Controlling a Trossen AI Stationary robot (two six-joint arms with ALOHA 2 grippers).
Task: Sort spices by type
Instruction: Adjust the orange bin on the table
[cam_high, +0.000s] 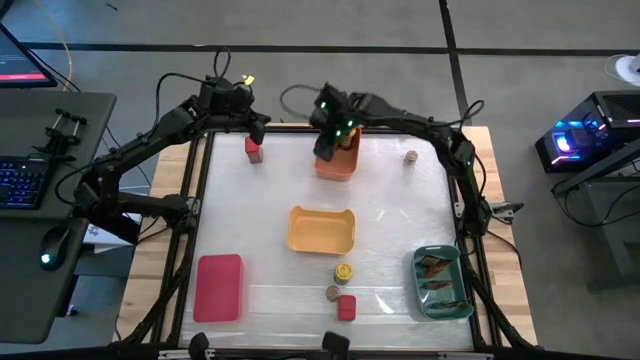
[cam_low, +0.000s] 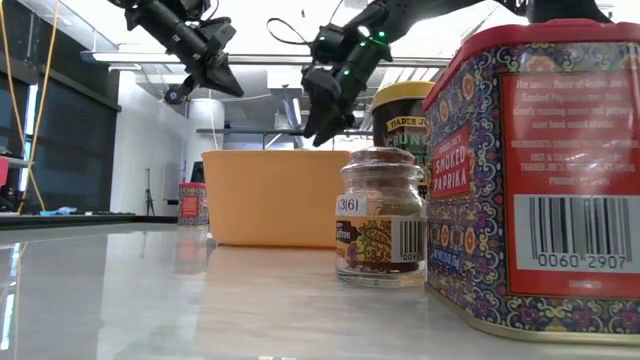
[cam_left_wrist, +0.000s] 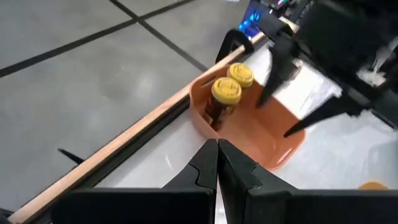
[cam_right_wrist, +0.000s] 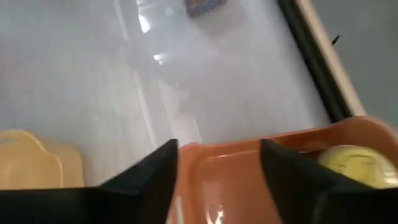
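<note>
Hovering over far orange bin (cam_high: 338, 166), right gripper (cam_high: 330, 140) w/ jaws apart, empty. Two yellow-lidded jars (cam_left_wrist: 226, 90) sitting inside already. Left gripper (cam_high: 252, 128) waiting far left, jaws together. Looking rigid, prob. glass, slick; round body below lid.

**Gloss, glass and printed tin around the yellow bin**

The white table (cam_high: 390, 215) top is smooth and glossy, throwing back ceiling light, and is edged with pale bare wood. At its middle, the yellow plastic bin (cam_high: 321, 229) looks smooth with a soft sheen. Just beyond it, the orange plastic bin (cam_left_wrist: 273, 134) is glossy and holds two yellow-lidded round jars (cam_left_wrist: 226, 90) with matt lids. Nearer than the yellow bin, the short clear-glass jar of brown spice (cam_low: 379, 216) carries a paper label, and beside it stands the red blocky tin (cam_low: 545, 170), shiny printed metal. The right gripper (cam_right_wrist: 217, 165) fingers look like matt black plastic.
</note>
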